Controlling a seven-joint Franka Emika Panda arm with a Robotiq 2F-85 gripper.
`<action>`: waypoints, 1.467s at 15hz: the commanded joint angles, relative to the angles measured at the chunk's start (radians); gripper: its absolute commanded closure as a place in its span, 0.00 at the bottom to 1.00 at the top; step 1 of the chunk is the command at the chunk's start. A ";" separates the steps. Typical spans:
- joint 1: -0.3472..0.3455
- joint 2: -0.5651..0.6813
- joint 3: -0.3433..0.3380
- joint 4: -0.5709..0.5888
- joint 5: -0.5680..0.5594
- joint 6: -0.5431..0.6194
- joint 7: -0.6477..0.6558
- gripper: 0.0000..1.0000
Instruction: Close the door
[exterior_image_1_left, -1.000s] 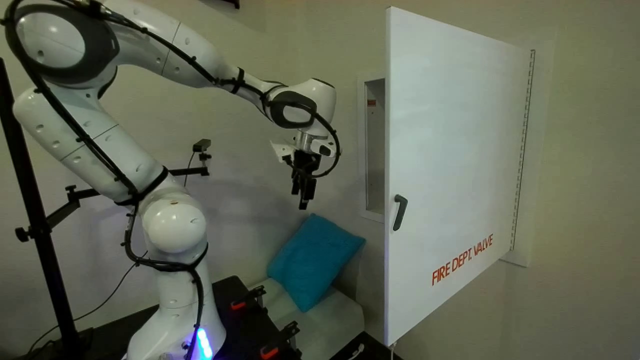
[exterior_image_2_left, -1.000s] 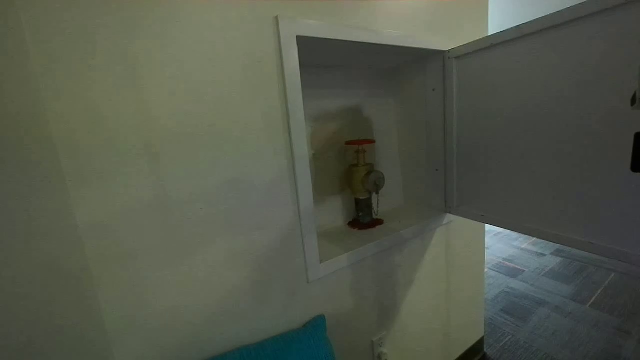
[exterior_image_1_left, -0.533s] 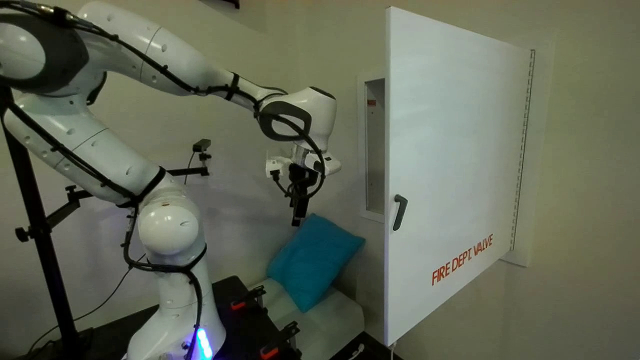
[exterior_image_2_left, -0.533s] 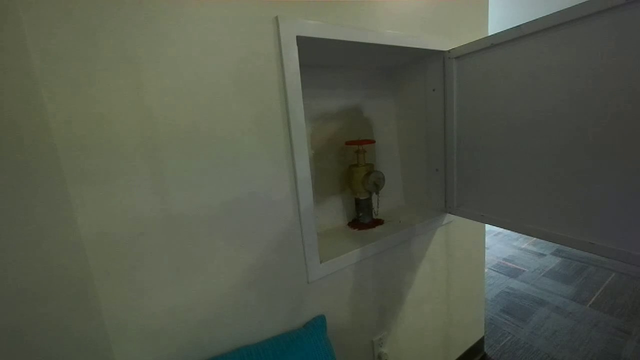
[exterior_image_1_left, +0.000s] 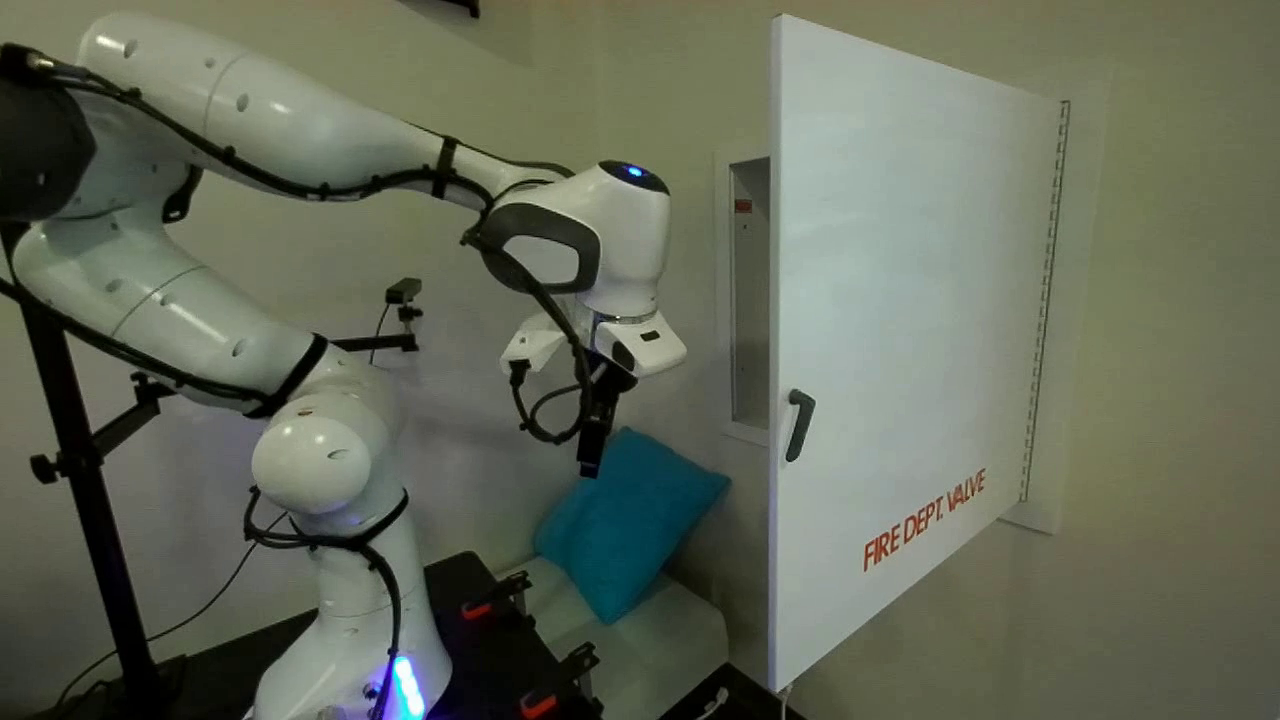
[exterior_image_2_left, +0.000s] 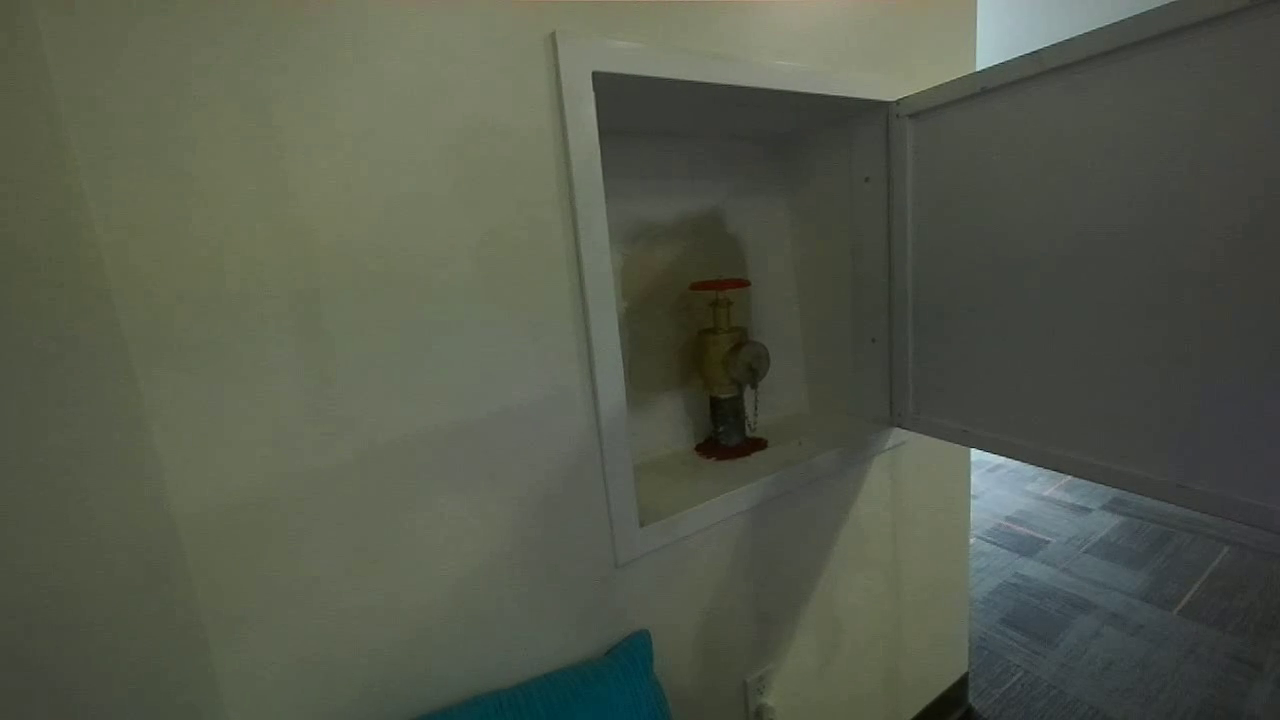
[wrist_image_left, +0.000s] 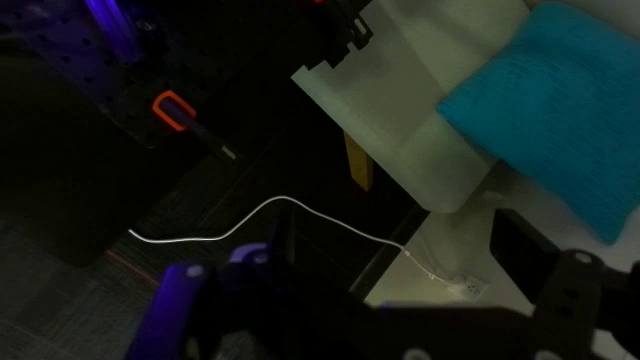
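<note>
The door (exterior_image_1_left: 900, 300) is standing wide open in both exterior views, jutting out from the wall (exterior_image_2_left: 350, 300); its handle (exterior_image_1_left: 799, 425) is sitting near the free edge. The tool (wrist_image_left: 395, 235) is hanging tip-down, apart from the door, its fingers (wrist_image_left: 522, 250) standing well apart. In an exterior view, a valve (exterior_image_2_left: 722, 360) is standing upright inside the cabinet (exterior_image_2_left: 600, 300). A pillow (exterior_image_1_left: 640, 520) is resting on a seat (exterior_image_1_left: 670, 650).

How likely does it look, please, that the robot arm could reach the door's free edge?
Probably yes, though depth is hard to judge: the door stands open, and in an exterior view no obstacle shows between its free edge and the arm.
</note>
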 joint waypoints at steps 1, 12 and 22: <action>-0.085 -0.033 -0.033 0.002 -0.043 -0.036 0.045 0.00; -0.296 0.016 -0.120 0.066 -0.096 0.005 0.100 0.00; -0.385 0.060 -0.155 0.125 -0.082 0.120 0.073 0.00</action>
